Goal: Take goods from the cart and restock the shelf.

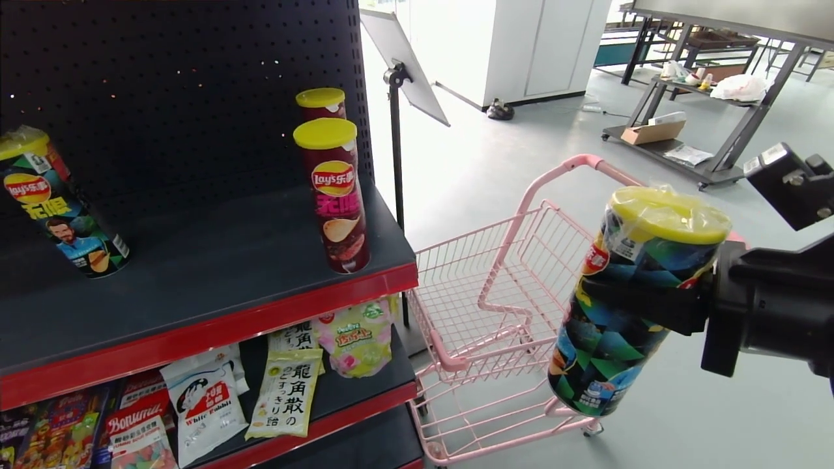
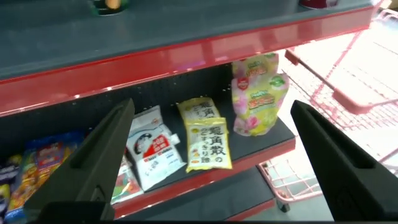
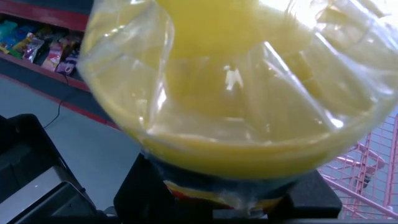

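Two tiers of a black metal shelf with red front edges (image 1: pixel 195 306) take up the head view from 7 to 11 o'clock. A pink wire shopping cart (image 1: pixel 495 286) stands by the shelf's end, at 5 o'clock.

At 4 o'clock, in the air near the cart, a tall multicoloured chip canister with a wrapped yellow lid (image 1: pixel 606 365) tilts, lid toward 1 o'clock and base toward 7. The right gripper (image 1: pixel 625 301) comes in from 3 o'clock, its fingers clamped across the canister's middle.

On the top tier a maroon canister with a yellow lid (image 1: pixel 335 195) stands at the 3 o'clock end, a second maroon canister (image 1: pixel 320 103) behind it, and a dark blue canister (image 1: pixel 58 208) stands at 9 o'clock.

Flat snack bags (image 1: pixel 287 391) lie on the lower tier. The left gripper (image 2: pixel 214 168) faces them, fingers spread wide and holding nothing.
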